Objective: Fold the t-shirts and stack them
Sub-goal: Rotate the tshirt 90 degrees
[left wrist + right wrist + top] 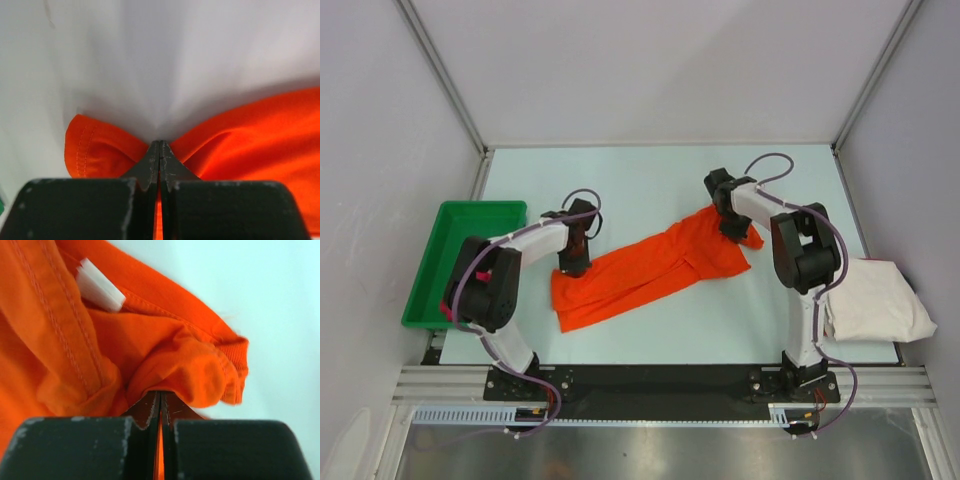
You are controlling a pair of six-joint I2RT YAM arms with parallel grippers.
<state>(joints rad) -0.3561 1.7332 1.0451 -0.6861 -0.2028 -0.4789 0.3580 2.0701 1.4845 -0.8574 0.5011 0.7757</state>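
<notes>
We see bright orange cloth t-shirt, long axis diagonal between both arms: left hand clamped on hem end, right hand clamped on collar end

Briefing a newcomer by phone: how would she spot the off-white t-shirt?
Start at the table and follow its right edge toward the near corner, outside the right arm. The off-white t-shirt lies there as a folded bundle, unlike the orange t-shirt stretched across the middle.
</notes>
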